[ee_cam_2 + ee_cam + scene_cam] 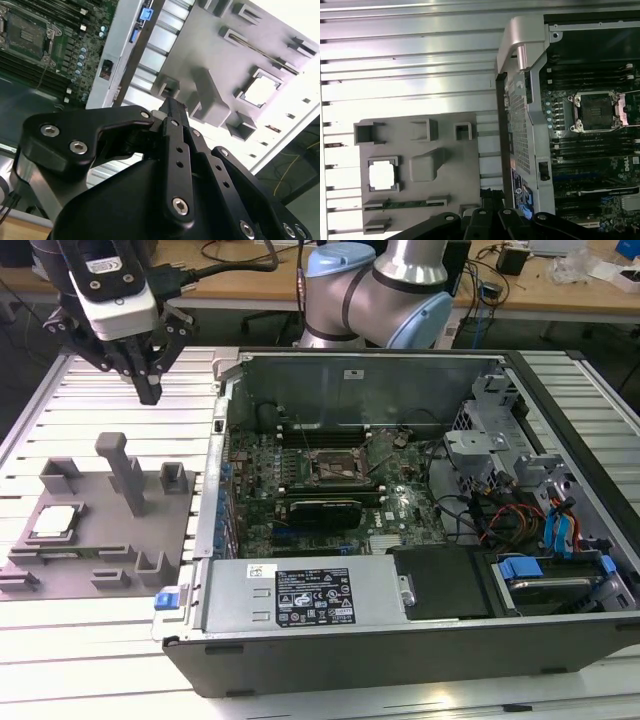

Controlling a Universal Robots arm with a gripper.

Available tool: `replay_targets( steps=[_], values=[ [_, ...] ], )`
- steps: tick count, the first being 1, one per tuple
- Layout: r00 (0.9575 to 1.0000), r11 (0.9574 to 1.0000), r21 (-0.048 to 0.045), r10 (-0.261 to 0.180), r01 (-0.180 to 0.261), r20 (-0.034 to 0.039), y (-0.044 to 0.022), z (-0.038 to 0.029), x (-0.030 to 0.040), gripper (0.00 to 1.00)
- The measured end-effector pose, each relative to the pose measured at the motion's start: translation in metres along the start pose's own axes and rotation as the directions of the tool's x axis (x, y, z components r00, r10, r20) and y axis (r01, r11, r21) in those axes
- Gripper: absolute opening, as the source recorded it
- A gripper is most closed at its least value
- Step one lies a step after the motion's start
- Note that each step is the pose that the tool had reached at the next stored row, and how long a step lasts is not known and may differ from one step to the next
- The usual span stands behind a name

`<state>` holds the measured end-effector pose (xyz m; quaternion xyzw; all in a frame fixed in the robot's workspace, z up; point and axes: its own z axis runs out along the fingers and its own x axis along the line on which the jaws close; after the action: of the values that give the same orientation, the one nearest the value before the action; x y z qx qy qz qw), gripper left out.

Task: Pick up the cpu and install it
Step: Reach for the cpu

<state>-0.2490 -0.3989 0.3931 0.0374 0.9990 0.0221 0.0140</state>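
Ext view: grey fixture plate [100, 540] on slatted table [60, 640], exterior view's left; cpu [55, 523] lies in its recess, 1 tall post [125, 475] near. Open PC case [400, 665] beside, w/ socket [335, 465]. Gripper [149, 390] hangs above table behind fixture plate, well apart from cpu, tips together, gripping nothing.

2nd wrist view: gripper [172, 106] closed; post [210, 97] between it & cpu [261, 91].

1st wrist view: cpu [382, 175] in recess, memory stick [402, 203] just beside; socket [596, 111].
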Motion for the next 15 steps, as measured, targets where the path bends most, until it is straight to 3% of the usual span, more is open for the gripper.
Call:
replay_targets(
  steps=[5, 12, 15],
  values=[
    [1.0, 1.0, -0.0001, 0.0, 0.0, 0.0001, -0.0005, -0.0002, 0.0071, 0.11],
    [1.0, 1.0, -0.0001, 0.0, 0.0, 0.0, -0.0021, -0.0002, 0.028, 0.11],
    [1.0, 1.0, -0.0001, 0.0, 0.0, 0.0001, -0.0024, 0.0004, 0.0325, 0.11]
  ],
)
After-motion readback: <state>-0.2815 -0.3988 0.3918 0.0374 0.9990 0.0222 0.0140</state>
